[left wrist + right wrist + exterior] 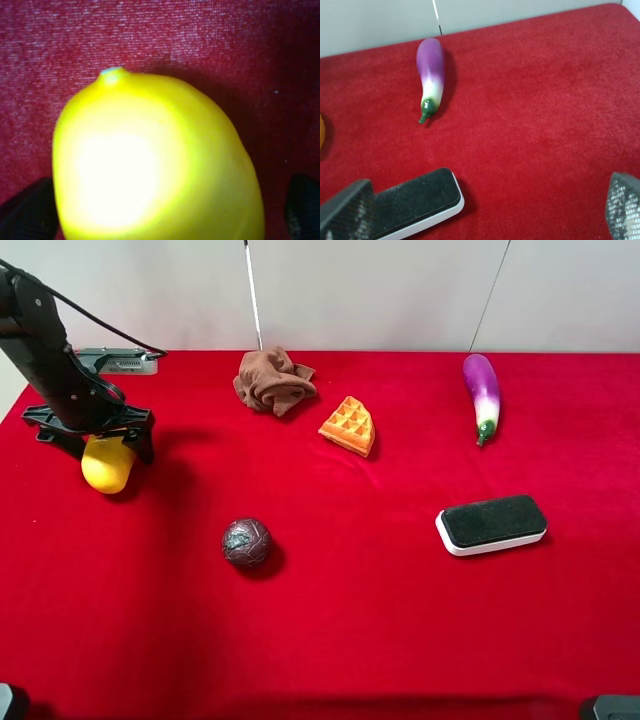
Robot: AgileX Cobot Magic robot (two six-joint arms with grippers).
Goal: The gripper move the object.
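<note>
Yellow object (155,160) between end effector fingers (25,212)

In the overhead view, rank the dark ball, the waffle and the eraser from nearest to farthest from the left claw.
From the left claw:
1. dark ball, front, left of centre
2. waffle, middle, towards the back
3. eraser, right side

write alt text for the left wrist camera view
A glossy yellow oval object fills most of the frame against red cloth. Black fingertips of the left gripper flank it, one on each side, with a gap beside one.
</note>
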